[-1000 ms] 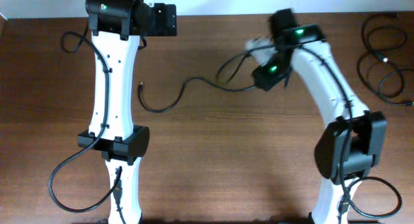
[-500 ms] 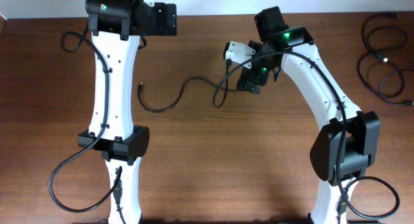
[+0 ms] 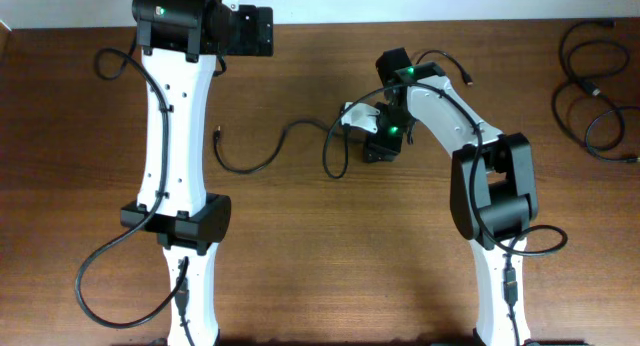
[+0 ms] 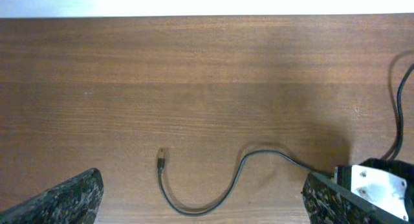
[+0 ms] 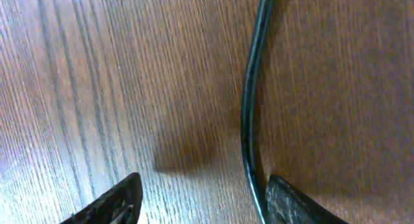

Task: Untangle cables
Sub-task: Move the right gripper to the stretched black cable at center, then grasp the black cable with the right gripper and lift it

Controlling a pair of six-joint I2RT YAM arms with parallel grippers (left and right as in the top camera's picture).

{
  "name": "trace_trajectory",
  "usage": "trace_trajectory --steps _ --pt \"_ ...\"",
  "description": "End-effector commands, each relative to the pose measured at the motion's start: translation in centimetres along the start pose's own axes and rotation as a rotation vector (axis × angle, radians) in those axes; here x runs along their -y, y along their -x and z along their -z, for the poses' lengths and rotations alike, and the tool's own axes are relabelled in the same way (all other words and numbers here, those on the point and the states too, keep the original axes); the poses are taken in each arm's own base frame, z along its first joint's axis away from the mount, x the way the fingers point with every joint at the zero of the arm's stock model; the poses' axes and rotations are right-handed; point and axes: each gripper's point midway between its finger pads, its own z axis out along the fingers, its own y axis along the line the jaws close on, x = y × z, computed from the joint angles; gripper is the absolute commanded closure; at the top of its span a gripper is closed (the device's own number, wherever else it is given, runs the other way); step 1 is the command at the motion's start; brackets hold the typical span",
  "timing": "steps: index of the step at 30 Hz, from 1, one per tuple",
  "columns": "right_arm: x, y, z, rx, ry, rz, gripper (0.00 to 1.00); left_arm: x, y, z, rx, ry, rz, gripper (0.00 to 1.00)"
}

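A thin black cable (image 3: 268,156) lies on the wooden table, from a small plug end (image 3: 218,135) to under my right gripper. My right gripper (image 3: 377,148) is low over the table at that cable. In the right wrist view it (image 5: 202,180) is open, and the cable (image 5: 248,107) runs between the fingers, close against the right one. My left gripper (image 4: 202,179) is open and empty, high above the table at the far left. Its view shows the cable (image 4: 234,180), the plug end (image 4: 160,160) and part of my right gripper.
Several coiled black cables (image 3: 592,86) lie at the far right edge of the table. The left arm (image 3: 180,136) stretches along the left side. The arms' own cables hang near their bases (image 3: 110,276).
My right arm has swung left and come down toward the table. Its white camera mount and the loop of its own cable have shifted left and toward the front. The left arm has not moved.
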Motion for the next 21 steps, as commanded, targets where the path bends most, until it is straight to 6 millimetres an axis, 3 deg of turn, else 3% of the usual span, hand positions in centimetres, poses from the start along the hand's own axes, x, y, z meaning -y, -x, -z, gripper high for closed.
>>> trace_trajectory --steps 1,3,4,6,7,9,12,13,16,19,21 --pt "-0.3 -0.1 -1.0 0.01 0.033 -0.001 0.39 0.3 -0.3 0.2 -0.01 -0.019 -0.014 0.01" --pt "-0.3 -0.1 -1.2 0.008 0.036 -0.002 0.41 0.3 -0.2 0.2 -0.008 -0.019 -0.014 0.01" --pt "-0.3 -0.3 -1.6 0.006 0.039 -0.003 0.67 0.3 -0.2 0.2 -0.008 -0.019 -0.014 0.01" --pt "-0.4 -0.7 -2.5 -0.003 0.057 -0.011 0.74 0.3 -0.2 0.2 -0.009 -0.019 -0.014 0.01" --pt "-0.5 -1.0 -3.0 -0.009 0.066 -0.015 0.96 0.3 -0.2 0.2 -0.009 -0.019 -0.014 0.01" --pt "-0.8 -1.6 -4.2 -0.023 0.094 -0.032 0.96 0.3 -0.2 0.2 -0.008 -0.019 -0.014 0.01" --pt "-1.0 -0.4 -3.2 0.024 0.104 -0.039 0.96 0.3 -0.2 0.2 -0.005 -0.019 -0.014 0.01" --pt "-0.9 0.7 -1.6 0.069 0.104 -0.036 0.96 0.3 -0.1 0.2 -0.005 -0.019 -0.014 0.01" --pt "0.6 4.7 5.6 0.176 0.016 -0.087 0.96 0.3 -0.2 0.2 -0.005 -0.019 -0.014 0.01" --pt "1.7 8.5 14.9 0.275 -0.108 -0.22 0.96 0.3 -0.2 0.2 -0.005 -0.02 -0.014 0.01" --pt "2.1 9.7 20.2 0.32 -0.213 -0.287 0.96 0.3 -0.2 0.2 -0.006 -0.019 -0.014 0.01"
